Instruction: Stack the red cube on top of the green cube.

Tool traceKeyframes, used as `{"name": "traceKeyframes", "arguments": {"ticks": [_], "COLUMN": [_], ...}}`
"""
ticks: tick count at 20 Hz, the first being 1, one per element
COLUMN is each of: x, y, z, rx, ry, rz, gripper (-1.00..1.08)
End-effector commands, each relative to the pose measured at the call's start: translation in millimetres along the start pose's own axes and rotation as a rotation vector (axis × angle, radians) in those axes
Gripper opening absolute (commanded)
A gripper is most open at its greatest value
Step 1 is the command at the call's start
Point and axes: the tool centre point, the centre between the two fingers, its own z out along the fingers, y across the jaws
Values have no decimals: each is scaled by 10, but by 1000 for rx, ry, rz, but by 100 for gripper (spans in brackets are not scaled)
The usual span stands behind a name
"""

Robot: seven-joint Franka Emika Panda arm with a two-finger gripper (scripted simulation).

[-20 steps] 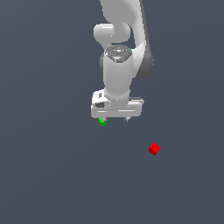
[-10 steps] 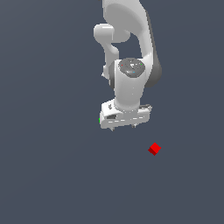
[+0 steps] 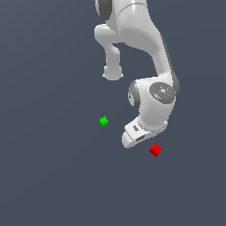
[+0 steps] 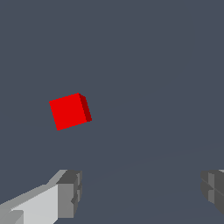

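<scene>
The red cube point(image 3: 155, 150) lies on the dark grey floor, just to the exterior view's right of my gripper point(image 3: 137, 137) and apart from it. The green cube point(image 3: 104, 121) lies alone on the floor, to the exterior view's left of the gripper. In the wrist view the red cube point(image 4: 70, 111) sits beyond the fingers, off to the side of one fingertip point(image 4: 68, 195), not between them. The gripper point(image 4: 140, 192) is open and empty, its two fingers wide apart. The green cube is out of the wrist view.
The white arm point(image 3: 145, 48) rises from the gripper toward the top of the exterior view. The floor point(image 3: 53, 176) is a plain dark grey surface with nothing else on it.
The hand has swung from over the green cube toward the exterior view's right and lower, and has turned. The green cube is uncovered. Neither cube has moved.
</scene>
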Motion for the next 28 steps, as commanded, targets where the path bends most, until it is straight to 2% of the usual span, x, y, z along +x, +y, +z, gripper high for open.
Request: {"name": "traceKeyframes", "arguments": {"ticks": [1,7,13,28], "x": [144,364,468,473], "y": [-178,-531,-750,-786], "z": [124,350,479,596], "rx": [2,5,6,6], "ry": [-4,-13,-18,-19], "rz": [-71,-201,-277,-287], "gripper": [100,100,100,100]}}
